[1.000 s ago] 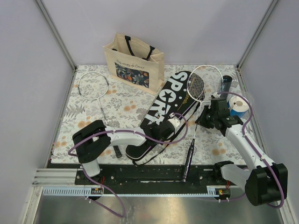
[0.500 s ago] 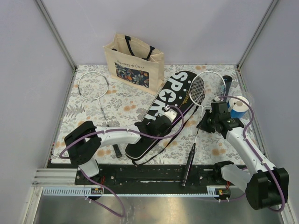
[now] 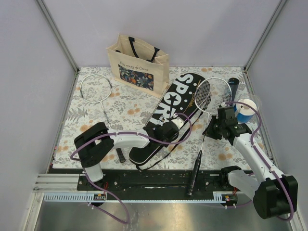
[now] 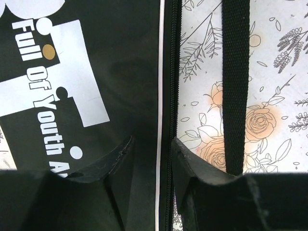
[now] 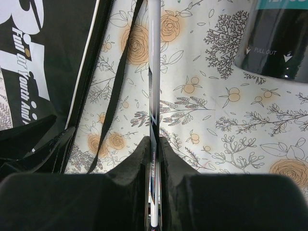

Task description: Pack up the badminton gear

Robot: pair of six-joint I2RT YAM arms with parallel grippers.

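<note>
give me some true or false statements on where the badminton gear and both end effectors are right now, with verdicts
1. The right end effector is shut on the shaft of a racket. True.
2. The tote bag lies flat on its side. False: it stands upright at the back.
3. The left end effector has its jaws apart at the zipper edge of the black cover. True.
4. Both rackets are packed inside the cover. False: the held one is out in the open, and the other racket lies apart at the left.
5. The black tube lies at the far left. False: it is at the far right, near the blue-and-white roll.
</note>
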